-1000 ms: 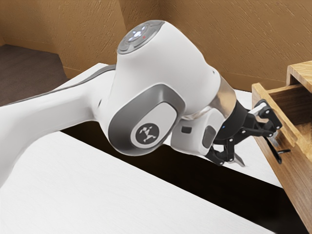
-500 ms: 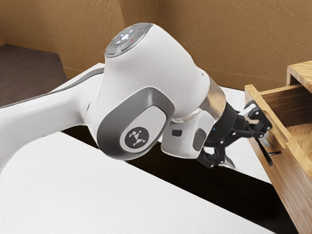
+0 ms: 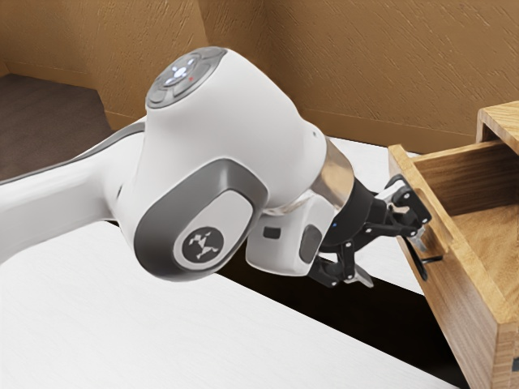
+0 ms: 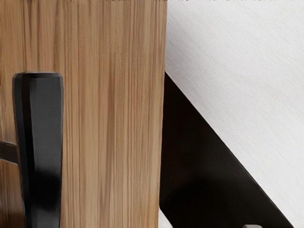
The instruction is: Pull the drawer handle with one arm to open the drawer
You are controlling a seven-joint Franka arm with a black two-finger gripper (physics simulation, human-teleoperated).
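While the drawer [image 3: 458,275] stands partly out of its wooden cabinet [image 3: 496,120] at the exterior view's right, you see the gripper [image 3: 388,247] with its fingers spread, the upper one just beside the black handle [image 3: 425,258] on the drawer front. A dark gap [image 3: 357,312] runs below the arm, between two stretches of white table [image 3: 122,324]. From the wrist, the handle lies parallel to the front panel's side edge, with gap and table past that edge.

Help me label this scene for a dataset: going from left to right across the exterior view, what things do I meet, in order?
white arm → end effector → drawer handle → drawer's open inside
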